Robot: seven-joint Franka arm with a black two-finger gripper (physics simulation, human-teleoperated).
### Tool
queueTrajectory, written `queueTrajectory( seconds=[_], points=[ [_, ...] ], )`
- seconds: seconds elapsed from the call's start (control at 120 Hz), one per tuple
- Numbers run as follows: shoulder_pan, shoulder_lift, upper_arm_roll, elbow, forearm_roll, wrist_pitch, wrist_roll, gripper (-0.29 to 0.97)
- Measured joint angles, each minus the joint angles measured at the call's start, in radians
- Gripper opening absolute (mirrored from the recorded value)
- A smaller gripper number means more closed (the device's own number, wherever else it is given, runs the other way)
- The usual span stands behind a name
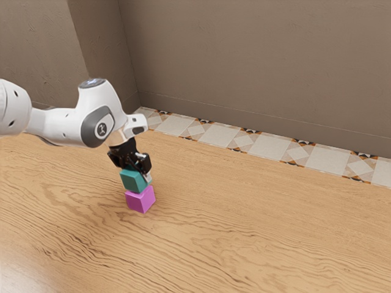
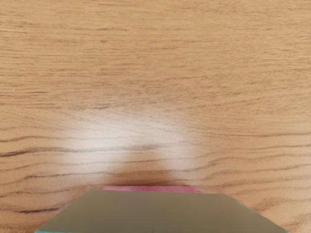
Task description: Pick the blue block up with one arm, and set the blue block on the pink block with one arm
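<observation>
Light wooden tabletop [image 1: 256,244], grain running across. On it stands a small matte pink block [image 1: 140,199], with the teal-toned blue block [image 1: 134,180] resting on top, slightly offset. The black two-finger gripper [image 1: 137,172] is closed narrowly on the blue block's sides from above. Wrist view: blue block [image 2: 155,213] under the hand, with a sliver of the pink block [image 2: 150,188] past it. Beyond the table: patterned floor tiles [image 1: 275,146], brown wall [image 1: 256,61].

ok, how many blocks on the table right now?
2. Blue block just under the claw, atop the pink block, which rests on the table. No others seen.
</observation>
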Motion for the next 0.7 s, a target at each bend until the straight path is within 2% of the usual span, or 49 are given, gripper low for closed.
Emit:
queueTrajectory(
  seconds=[0.7],
  points=[
    [-0.001, -0.003, 0.000, -0.014, 0.007, -0.003, -0.124, 0.34]
  ],
)
